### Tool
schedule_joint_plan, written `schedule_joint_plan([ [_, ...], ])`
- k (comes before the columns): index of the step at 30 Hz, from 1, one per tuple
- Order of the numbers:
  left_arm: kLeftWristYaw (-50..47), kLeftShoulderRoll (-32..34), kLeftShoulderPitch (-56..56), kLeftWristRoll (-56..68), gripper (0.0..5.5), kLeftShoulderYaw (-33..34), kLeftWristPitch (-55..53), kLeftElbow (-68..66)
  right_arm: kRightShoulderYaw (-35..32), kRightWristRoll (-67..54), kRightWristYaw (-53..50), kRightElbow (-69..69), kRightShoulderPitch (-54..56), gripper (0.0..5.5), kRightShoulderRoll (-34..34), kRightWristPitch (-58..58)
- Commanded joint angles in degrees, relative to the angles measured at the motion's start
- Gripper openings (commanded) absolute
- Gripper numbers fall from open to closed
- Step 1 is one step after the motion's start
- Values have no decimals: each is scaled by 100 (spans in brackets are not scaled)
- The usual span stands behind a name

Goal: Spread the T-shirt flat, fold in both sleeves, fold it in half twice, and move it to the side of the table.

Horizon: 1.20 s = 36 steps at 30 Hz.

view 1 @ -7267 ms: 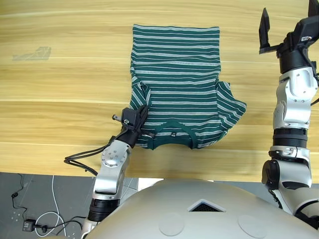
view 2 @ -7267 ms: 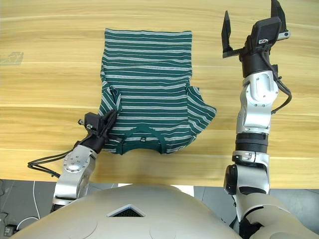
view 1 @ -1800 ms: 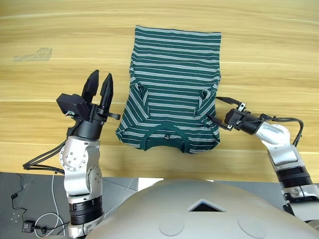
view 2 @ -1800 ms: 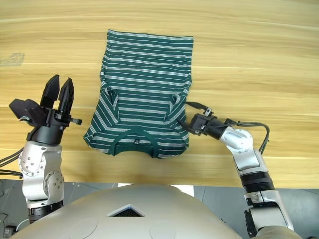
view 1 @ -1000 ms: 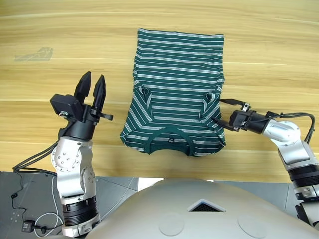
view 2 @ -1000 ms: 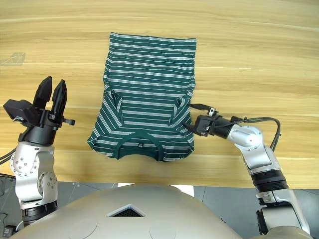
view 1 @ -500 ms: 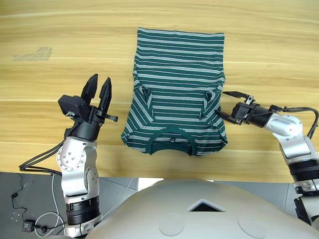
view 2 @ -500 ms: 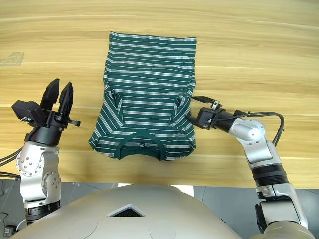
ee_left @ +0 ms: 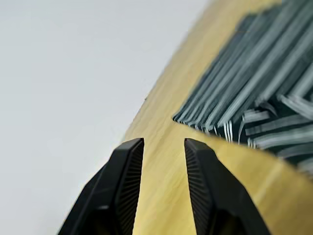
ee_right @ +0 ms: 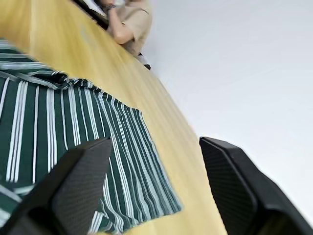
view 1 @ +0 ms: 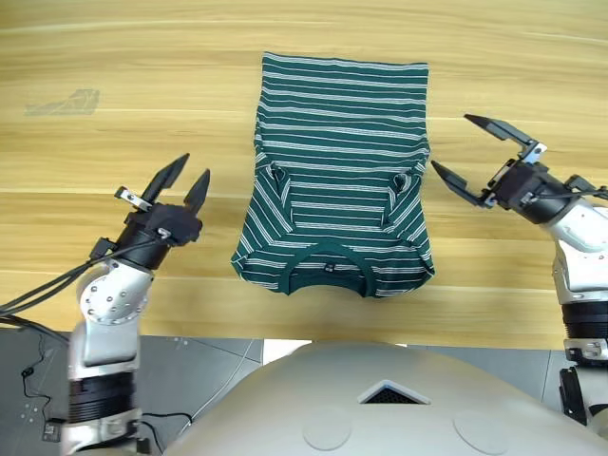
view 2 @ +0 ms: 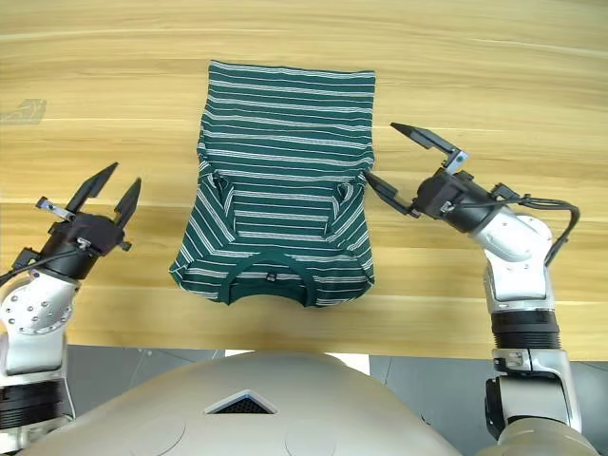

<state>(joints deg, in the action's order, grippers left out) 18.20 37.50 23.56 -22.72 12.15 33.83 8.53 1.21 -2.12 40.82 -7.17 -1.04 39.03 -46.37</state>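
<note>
The underside of the dark green, white-striped cotton T-shirt [view 1: 342, 142] is pressed against the pale, long-grained wooden tabletop [view 1: 142, 57], so I cannot see it. The small tag [view 1: 326, 269] inside the collar is too tiny to read. Both sleeves are turned in over the front, so the cloth beneath them is covered. My left wrist view catches one blurred corner of the stripes, cut off at the frame. My right wrist view shows a longer stretch of shirt, also cut off.

I count one T-shirt and two folded-in sleeves, one on my left [view 1: 255, 223] and one on my right [view 1: 410, 223]. I have two pincers of two black fingers each. The shirt lies flat near the middle of the tabletop, collar toward me and hem toward the far edge.

My left pincer [view 1: 193, 171] has its fingers a little apart, gripping nothing, with bare wood between it and the shirt's left side. My right pincer [view 1: 449, 141] is partly open and also empty. Its nearer fingertip is just beside the shirt's right edge, and I cannot tell whether they touch.

A faint grey mark [view 1: 62, 103] sits on the wood far to my left, well apart from the shirt. Dark grey floor [view 1: 28, 375] shows past the near edge of the tabletop.
</note>
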Motion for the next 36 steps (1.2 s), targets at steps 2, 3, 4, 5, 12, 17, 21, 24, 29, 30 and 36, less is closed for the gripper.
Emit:
schedule_joint_plan([
  [2, -517, 823, 145, -1562, 227, 29, 987, -164, -268, 1449, -296, -1061, -42, 336, 622, -1952],
  [3, -723, 939, 139, -1917, 233, 21, 1162, -165, -278, 1890, -394, -1303, -41, 336, 764, -2282],
  [4, -911, 1034, 149, -2215, 250, 35, 1303, -146, -279, 2224, -477, -1502, -18, 336, 868, -2542],
  [5, -1163, 1161, 155, -2591, 266, 66, 1463, -106, -298, 2558, -575, -1667, -13, 336, 960, -2788],
  [12, -2835, 1948, 49, -4640, 284, -488, 1948, -341, -153, 4303, -1429, -2174, -17, 336, 1014, -3642],
  [17, -3515, 2280, -33, -5071, 284, -1083, 1828, -991, 208, 4664, -1888, -2226, -65, 336, 1047, -3597],
  [21, -3527, 2297, -301, -5118, 284, -1782, 1831, -1220, 588, 4565, -2062, -2188, -28, 336, 1014, -3428],
  [24, -3409, 2322, -532, -5116, 284, -2230, 1826, -1249, 789, 4517, -2164, -2161, -15, 336, 1065, -3327],
  [29, -3335, 2335, -778, -4950, 284, -2691, 1748, -1285, 1139, 4472, -2256, -2212, 155, 336, 1076, -3243],
  [30, -3319, 2355, -801, -4909, 284, -2744, 1727, -1301, 1193, 4468, -2277, -2220, 164, 336, 1073, -3224],
  [36, -3217, 2411, -1012, -4789, 287, -3077, 1594, -1362, 1535, 4369, -2343, -2209, 258, 277, 1047, -3130],
])
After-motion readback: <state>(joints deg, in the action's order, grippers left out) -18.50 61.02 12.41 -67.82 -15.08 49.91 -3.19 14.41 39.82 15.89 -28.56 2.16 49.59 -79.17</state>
